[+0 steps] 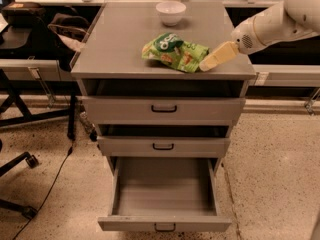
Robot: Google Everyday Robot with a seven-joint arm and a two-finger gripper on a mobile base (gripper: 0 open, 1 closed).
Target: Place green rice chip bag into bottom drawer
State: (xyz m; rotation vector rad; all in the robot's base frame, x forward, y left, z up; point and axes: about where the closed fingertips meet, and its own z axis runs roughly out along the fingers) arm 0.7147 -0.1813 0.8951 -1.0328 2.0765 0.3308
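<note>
green rice chip bag (175, 51) lying flat on the worktop (115, 49), and the gripper (209, 64) sits low just at its right edge. open or closed? can't tell from here. bottom drawer (165, 223) stands pulled out below.

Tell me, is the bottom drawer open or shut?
Open: the bottom drawer is pulled far out, its floor showing. The hand is beside the green rice chip bag on the cabinet top.

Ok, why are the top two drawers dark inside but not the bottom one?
Camera view: the bottom drawer is pulled far out, so light reaches it; the upper two drawers, barely open, are shaded. The pincer, by the green rice chip bag, is lit.
</note>
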